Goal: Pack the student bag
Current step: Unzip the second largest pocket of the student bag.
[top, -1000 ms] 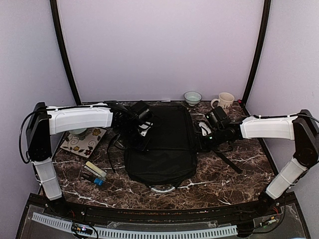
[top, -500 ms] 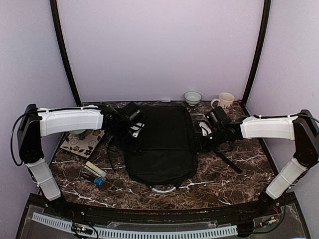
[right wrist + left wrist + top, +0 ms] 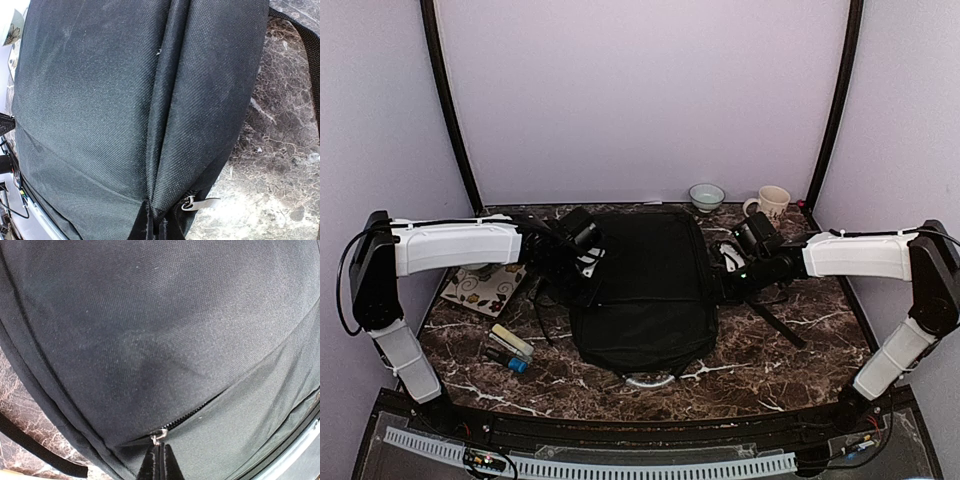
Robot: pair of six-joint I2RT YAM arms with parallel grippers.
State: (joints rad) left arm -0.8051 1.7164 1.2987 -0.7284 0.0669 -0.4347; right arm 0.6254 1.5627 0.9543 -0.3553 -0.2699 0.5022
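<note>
The student bag lies flat in the middle of the marble table, black, with its silvery loop handle toward the near edge. My left gripper is at the bag's left edge. In the left wrist view this gripper is shut on the small metal zipper pull at the end of a black zipper line. My right gripper is at the bag's right edge. In the right wrist view it is shut on a raised fold of bag fabric, with a silver zipper tab lying just beside it.
A patterned card and several small stationery items lie left of the bag. A bowl and a mug stand at the back. A black strap trails right of the bag.
My left arm has drawn leftward along the bag's left edge, its gripper still shut. The right arm and bag have barely moved.
</note>
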